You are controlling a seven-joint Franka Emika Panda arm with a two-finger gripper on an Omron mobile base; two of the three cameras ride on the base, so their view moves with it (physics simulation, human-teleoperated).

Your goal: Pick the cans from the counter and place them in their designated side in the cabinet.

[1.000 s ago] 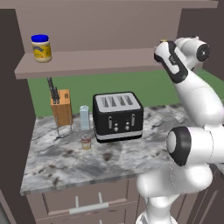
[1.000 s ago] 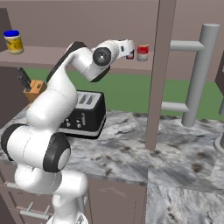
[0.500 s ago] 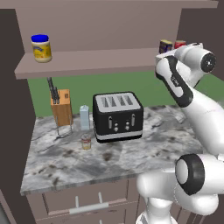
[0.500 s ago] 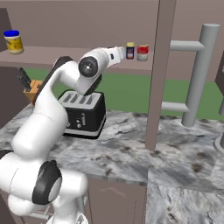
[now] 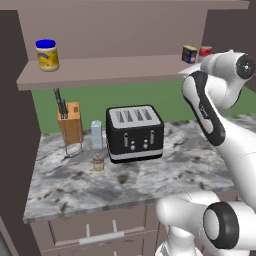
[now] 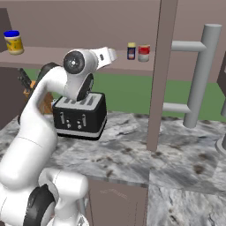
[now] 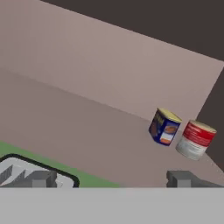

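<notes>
Left base view: the dark-blue tin (image 5: 189, 53) is seen standing on the cabinet shelf (image 5: 110, 70) at its right end, just beside a red-and-white can (image 5: 205, 51). The short round can (image 5: 98, 162) with the tan-and-red label is left on the counter (image 5: 75, 182), in front of a pale bottle (image 5: 96, 134) and left of the black toaster (image 5: 135, 133). A knife block (image 5: 70, 122) is placed at the counter's back left, and a yellow jar (image 5: 47, 54) with a blue lid is set at the shelf's left end.

Right base view: the arm is raised with its white hand (image 6: 106, 54) level with the shelf, apart from the dark-blue tin (image 6: 131, 51) and the red-and-white can (image 6: 144, 53).

Hand view: the two finger tips (image 7: 42, 178) are seen set wide apart with nothing between them, so the gripper (image 7: 111, 179) is released. The dark-blue tin (image 7: 164, 126) and the red-and-white can (image 7: 196, 139) are shown side by side on the shelf board (image 7: 65, 127), ahead of the fingers
</notes>
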